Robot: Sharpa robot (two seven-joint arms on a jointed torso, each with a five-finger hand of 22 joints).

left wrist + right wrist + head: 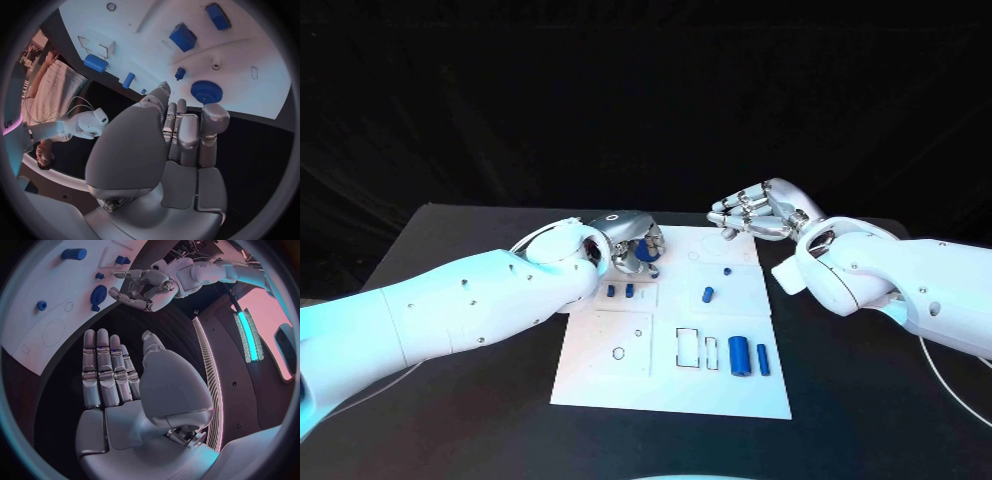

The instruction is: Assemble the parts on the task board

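Left hand (626,243) is hovering over the gear (206,91) at the board's (610,380) far corner, fingers curled, holding nothing. Right hand (759,211) is waiting, fingers together. Next: grasp gear squarely.

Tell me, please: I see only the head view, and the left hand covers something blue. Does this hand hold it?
Observer: No. In the left wrist view the blue gear lies on the task board, just beyond the fingertips of the left hand, which holds nothing.
Operator: And the palm of the right hand, is it empty?
Observer: Yes. In the right wrist view the right hand has its fingers straight with nothing in it, over the black table beside the board.
Operator: Is another part close to the gear?
Observer: Yes. In the left wrist view a small blue peg stands on the board close beside the gear.
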